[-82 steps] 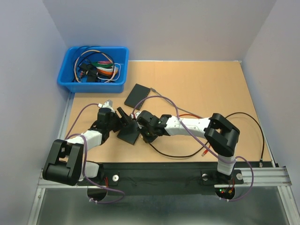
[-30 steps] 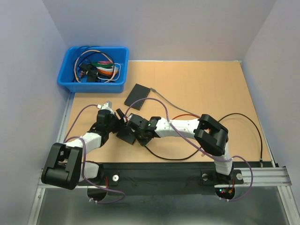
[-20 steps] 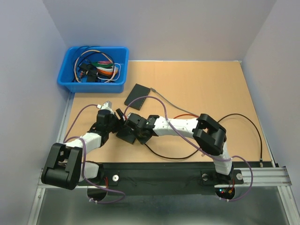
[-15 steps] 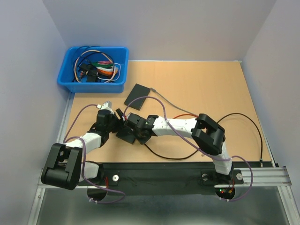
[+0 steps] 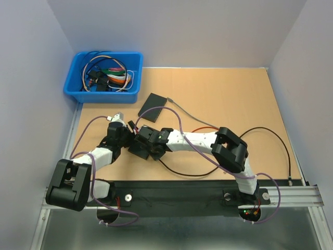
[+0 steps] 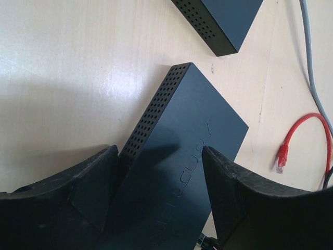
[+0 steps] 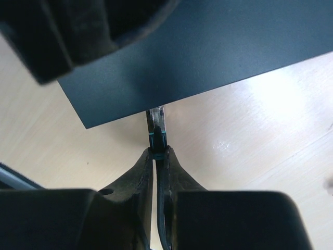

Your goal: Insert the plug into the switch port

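A black network switch (image 5: 139, 147) lies on the tan table (image 5: 229, 99); it shows large in the left wrist view (image 6: 182, 182) and in the right wrist view (image 7: 208, 57). My left gripper (image 6: 158, 200) is open around the switch, one finger on each long side. My right gripper (image 7: 157, 152) is shut on a clear plug (image 7: 156, 125) with a black cable. The plug's tip sits at the switch's near edge, under its rim. In the top view the right gripper (image 5: 147, 146) is pressed against the switch beside the left gripper (image 5: 131, 136).
A second black switch (image 5: 152, 107) lies farther back, also in the left wrist view (image 6: 223, 21). A blue bin (image 5: 104, 76) of cables stands at the back left. A red-plugged cable (image 6: 283, 156), a grey cable (image 5: 187, 117) and a black cable (image 5: 270, 130) trail right.
My right gripper has moved left with the plug, closing up to the switch between the left gripper's open fingers. The left arm has shifted slightly.
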Robot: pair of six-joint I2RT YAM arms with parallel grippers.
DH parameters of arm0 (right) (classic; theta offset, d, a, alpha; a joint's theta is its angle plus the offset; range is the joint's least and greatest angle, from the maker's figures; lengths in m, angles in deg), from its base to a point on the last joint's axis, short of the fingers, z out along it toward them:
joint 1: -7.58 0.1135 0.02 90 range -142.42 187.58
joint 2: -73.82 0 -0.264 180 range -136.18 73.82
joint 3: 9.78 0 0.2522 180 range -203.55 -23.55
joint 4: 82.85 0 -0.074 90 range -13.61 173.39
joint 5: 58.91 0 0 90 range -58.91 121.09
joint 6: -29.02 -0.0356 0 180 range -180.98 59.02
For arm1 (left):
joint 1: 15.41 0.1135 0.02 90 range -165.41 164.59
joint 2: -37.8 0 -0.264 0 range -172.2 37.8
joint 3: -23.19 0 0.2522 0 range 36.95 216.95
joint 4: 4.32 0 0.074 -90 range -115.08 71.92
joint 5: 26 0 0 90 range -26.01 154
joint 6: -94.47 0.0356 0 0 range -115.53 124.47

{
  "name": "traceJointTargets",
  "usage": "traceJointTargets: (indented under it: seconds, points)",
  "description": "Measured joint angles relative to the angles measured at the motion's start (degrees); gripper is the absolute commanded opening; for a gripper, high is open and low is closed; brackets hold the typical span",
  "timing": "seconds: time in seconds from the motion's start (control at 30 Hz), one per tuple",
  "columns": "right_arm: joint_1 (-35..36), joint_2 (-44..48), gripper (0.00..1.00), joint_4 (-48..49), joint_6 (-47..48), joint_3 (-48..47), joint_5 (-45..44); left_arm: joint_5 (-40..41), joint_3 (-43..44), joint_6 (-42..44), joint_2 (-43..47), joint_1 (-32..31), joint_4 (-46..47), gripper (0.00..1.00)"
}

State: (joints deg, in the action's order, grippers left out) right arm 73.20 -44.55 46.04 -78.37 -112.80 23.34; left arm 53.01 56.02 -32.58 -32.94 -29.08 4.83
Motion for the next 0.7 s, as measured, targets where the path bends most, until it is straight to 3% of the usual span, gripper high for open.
traceJointTargets:
  seconds: [0.4,0.7]
  points:
    - [0.96,-1.16,0.00,-0.90,-0.98,-1.31,-2.58,1.14,-0.20,0.24,0.00,0.00,0.24,0.76]
    - [1.20,-1.16,0.00,-1.07,4.20,-1.31,-6.05,1.18,-0.20,0.87,-0.02,-0.17,0.28,0.74]
